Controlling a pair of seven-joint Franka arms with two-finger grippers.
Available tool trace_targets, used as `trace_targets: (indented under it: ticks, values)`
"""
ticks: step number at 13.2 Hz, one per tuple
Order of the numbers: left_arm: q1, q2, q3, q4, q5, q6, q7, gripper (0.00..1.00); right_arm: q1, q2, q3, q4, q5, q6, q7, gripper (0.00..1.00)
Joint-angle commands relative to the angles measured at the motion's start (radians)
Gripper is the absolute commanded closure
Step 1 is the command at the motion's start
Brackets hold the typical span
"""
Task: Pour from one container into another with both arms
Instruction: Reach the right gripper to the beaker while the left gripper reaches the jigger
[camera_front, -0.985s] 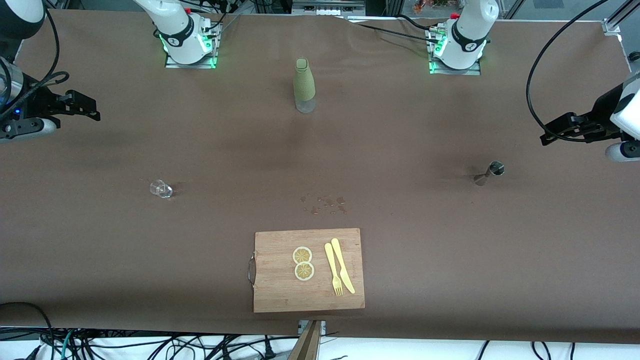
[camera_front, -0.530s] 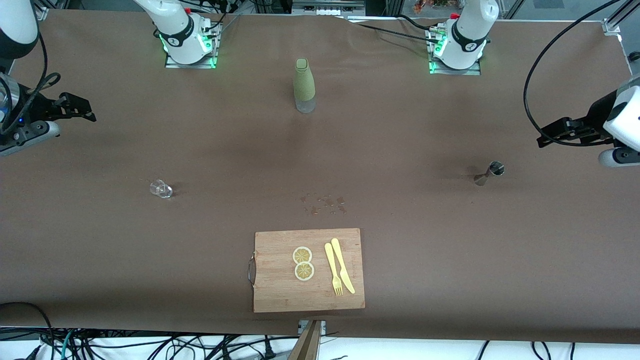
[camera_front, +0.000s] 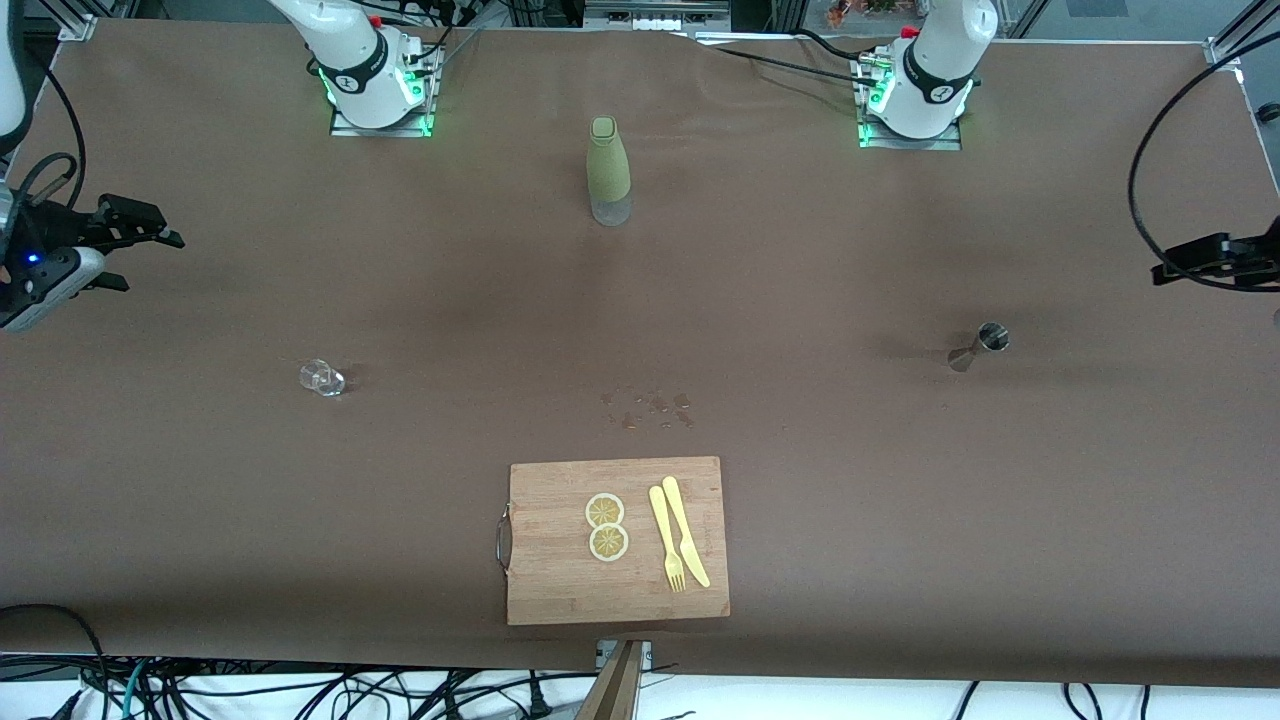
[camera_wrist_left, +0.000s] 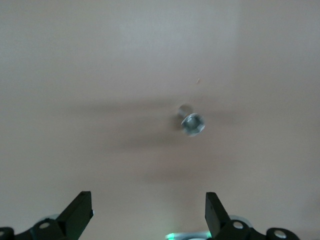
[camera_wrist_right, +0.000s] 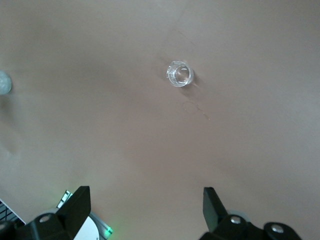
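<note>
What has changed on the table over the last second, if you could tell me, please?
Both arms drew back toward their own ends of the table. The right gripper and the left gripper slid outward, both open and empty; nothing was grasped or released. The bottle, small glass, metal jigger, spilled drops and cutting board with lemon slices, fork and knife stayed put.

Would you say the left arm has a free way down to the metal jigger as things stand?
Probably yes. The left gripper, jaws open, hangs over the table's left-arm end, and the metal jigger stands alone on bare cloth with nothing between them.
</note>
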Motion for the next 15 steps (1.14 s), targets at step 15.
trace_targets:
  ticks: [15]
  values:
    - [0.28, 0.604, 0.252, -0.183, -1.003, -0.253, 2.006, 0.0, -0.198, 0.469, -0.015, 0.004, 0.694, 0.13, -1.277, 0.0]
